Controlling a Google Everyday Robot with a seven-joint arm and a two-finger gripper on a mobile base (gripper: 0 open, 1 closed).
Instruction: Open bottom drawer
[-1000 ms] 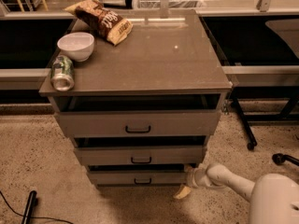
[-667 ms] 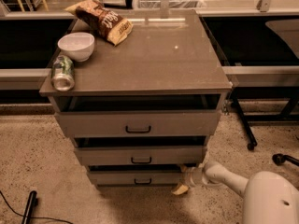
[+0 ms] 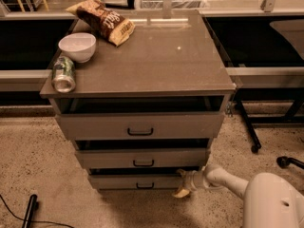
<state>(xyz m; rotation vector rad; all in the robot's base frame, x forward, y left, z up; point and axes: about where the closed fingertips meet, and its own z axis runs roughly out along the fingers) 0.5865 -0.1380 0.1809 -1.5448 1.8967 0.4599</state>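
Immediately left of the pale two-finger gripper (image 3: pixel 182 183) stands the grey-brown three-drawer cabinet (image 3: pixel 142 65). The flat-fronted grey-brown bottom drawer (image 3: pixel 128 181) lies level with the gripper, its long axis running leftward and its front facing the room. The gripper sits at that front's right end; contact is unconfirmed and its jaws are mostly open. The small black bar handle (image 3: pixel 145 185) lies further left, horizontal.

My gripper (image 3: pixel 182 183) sits low in my view, just right of centre, pointing left. The white wrist (image 3: pixel 196 180) behind it joins a slim white forearm (image 3: pixel 227 178) that runs back to the right, close to level and dipping a little, into the bulky white housing (image 3: pixel 273 201) filling the bottom-right corner.
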